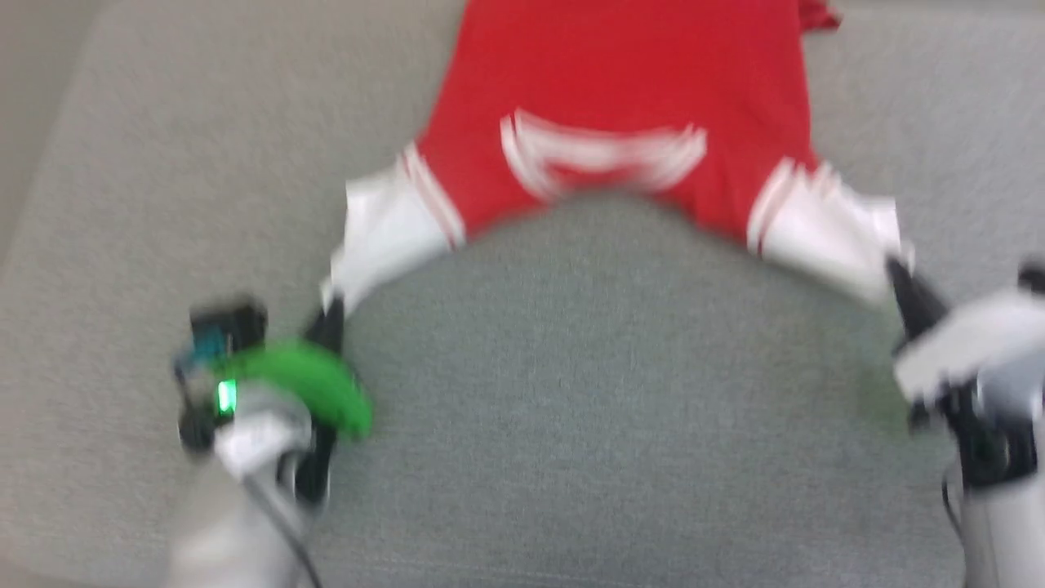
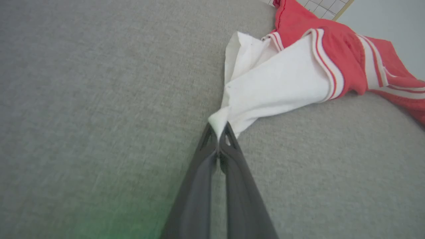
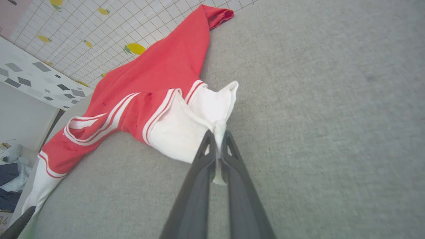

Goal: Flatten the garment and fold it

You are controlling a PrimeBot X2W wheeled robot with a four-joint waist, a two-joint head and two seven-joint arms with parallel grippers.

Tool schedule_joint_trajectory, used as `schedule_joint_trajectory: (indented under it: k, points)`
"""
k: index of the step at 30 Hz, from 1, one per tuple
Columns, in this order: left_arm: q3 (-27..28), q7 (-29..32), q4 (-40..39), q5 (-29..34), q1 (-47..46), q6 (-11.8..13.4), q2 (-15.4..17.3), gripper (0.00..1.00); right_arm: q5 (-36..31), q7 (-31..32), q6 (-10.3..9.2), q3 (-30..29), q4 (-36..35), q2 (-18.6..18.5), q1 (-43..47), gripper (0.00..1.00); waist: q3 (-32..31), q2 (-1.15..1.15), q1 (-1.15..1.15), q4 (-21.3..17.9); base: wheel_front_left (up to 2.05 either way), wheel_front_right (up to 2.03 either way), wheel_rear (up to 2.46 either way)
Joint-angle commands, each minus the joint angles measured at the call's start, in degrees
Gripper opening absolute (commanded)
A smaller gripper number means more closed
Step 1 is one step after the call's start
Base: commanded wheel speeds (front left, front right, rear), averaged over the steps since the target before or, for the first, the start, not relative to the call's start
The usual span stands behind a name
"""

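Fingers on both arms are clamping shut on the white sleeves of the shirt (image 1: 620, 73): the left fingers (image 2: 199, 172) are pinching the very tip of the left sleeve (image 2: 275, 83), and the right fingers (image 3: 196, 179) are nipping the cuff of the right sleeve (image 3: 176, 132), with a tongue of white cloth poking down between them. The shirt is lying on the grey cloth-covered worktop (image 1: 571, 392), its collar (image 1: 604, 155) toward the robot and its red body running away from it. Each arm is holding its sleeve out to its own side, which looks to me like a way of drawing the shirt wide so the creases are pulling out ahead of any fold. The stretch is not doing its whole job yet: the near edge is bowing between the sleeves, and the red cloth beside the collar is bunching in ridges.
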Motion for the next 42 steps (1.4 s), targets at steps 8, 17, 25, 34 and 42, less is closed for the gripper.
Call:
schedule_joint_trajectory:
  k: [8, 17, 25, 34, 42]
  points:
    - [2.4, 6.0, -8.4, -5.8, 18.6, 2.4, 2.1, 0.00, -0.8, 1.0, -0.08, -5.1, -6.5, 0.5, 17.9, 0.00, -12.5, 0.00, 0.01, 0.1, 0.00, 0.00, 0.00]
    - [1.1, 18.2, -23.1, -4.5, 27.5, 9.9, 7.8, 0.00, -5.4, 9.8, -0.08, -6.4, -17.2, 0.5, 25.5, 0.00, -12.3, 0.00, 0.01, -0.4, 0.00, 0.00, 0.00]
    - [-1.5, 26.1, -31.9, -2.2, 25.6, 13.5, 9.8, 0.00, -15.3, 26.6, -0.08, 4.0, -18.8, -3.2, 17.0, 0.00, -9.5, 0.00, 0.01, -1.7, 0.00, 0.00, 0.00]
    - [-2.1, 27.1, -33.0, -2.7, 24.4, 13.9, 9.2, 0.00, -22.2, 44.1, -0.08, 14.4, -9.3, -7.0, 9.3, 0.00, -6.8, 0.00, 0.01, -1.9, 0.00, 0.00, 0.00]
    - [-1.4, 25.8, -33.9, -3.4, 24.9, 14.1, 8.9, 0.00, -20.6, 45.5, -0.08, 16.3, -6.2, -8.2, 8.4, 0.38, -7.1, 0.00, 0.01, -2.3, 0.00, 0.00, 0.00]
